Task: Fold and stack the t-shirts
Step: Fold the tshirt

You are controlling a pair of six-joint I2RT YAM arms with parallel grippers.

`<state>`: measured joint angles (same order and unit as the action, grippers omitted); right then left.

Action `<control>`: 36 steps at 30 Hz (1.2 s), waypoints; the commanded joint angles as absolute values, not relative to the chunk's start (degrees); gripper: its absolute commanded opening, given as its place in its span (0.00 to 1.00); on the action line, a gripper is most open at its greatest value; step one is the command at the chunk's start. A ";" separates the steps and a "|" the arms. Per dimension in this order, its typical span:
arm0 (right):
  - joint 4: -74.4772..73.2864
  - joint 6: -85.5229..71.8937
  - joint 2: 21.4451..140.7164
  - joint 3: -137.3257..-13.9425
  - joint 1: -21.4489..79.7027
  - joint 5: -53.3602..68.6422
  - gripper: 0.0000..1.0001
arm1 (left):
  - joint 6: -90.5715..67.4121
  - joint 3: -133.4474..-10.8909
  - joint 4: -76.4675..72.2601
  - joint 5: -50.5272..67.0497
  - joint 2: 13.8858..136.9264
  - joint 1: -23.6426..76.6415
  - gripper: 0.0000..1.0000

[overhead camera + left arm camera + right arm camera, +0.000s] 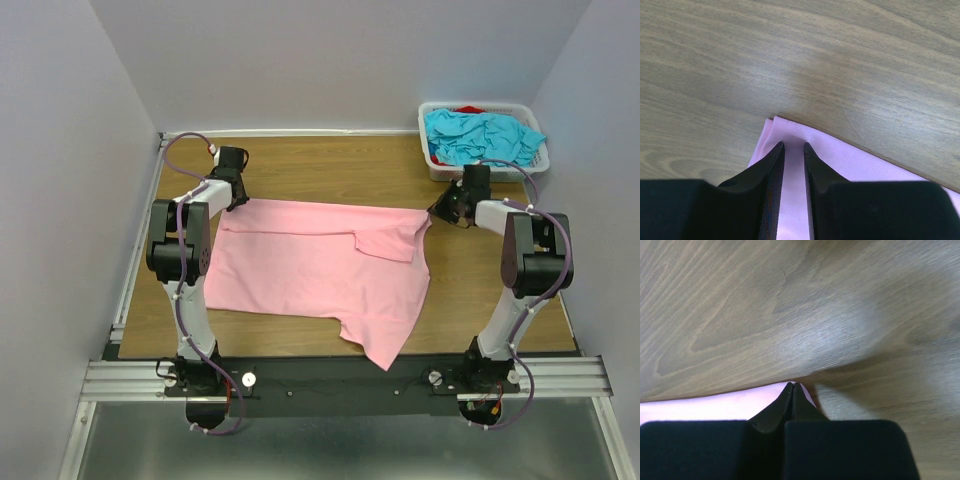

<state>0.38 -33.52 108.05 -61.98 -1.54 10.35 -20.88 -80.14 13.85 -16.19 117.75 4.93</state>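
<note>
Pink t-shirt (320,270), spread wide overhead, wrist views — left jaws slightly apart over corner, right jaws shut on corner

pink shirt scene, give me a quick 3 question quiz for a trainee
1. True or false: the pink shirt lies in the basket.
2. The left fingers and right fingers each sit at a far corner of the pink shirt. Which are shut? A left, B right, C both.
3. What colour are most of the shirts in the basket?

Key: 1 false, it is spread on the table. 2 B. 3 turquoise.
</note>
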 commanded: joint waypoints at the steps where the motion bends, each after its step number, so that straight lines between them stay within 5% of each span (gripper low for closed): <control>1: 1.32 -34.71 108.46 -62.58 -3.60 9.14 0.03 | -20.21 -79.10 16.35 -18.10 120.23 4.48 0.31; 12: 1.32 -35.42 111.18 -64.60 -4.66 9.67 0.04 | -19.95 -79.19 16.43 -18.63 120.85 4.48 0.31; 16: 1.14 -33.49 111.27 -65.30 -4.57 11.51 0.14 | -19.95 -79.36 16.44 -18.11 120.15 4.48 0.40; 23: -2.10 -29.01 101.53 -62.49 -4.48 12.83 0.33 | -20.92 -80.42 16.70 -16.35 114.71 5.27 0.48; 36: -8.44 -34.18 81.65 -47.21 -0.27 19.68 0.34 | -22.15 -70.59 14.24 -12.22 88.79 9.23 0.59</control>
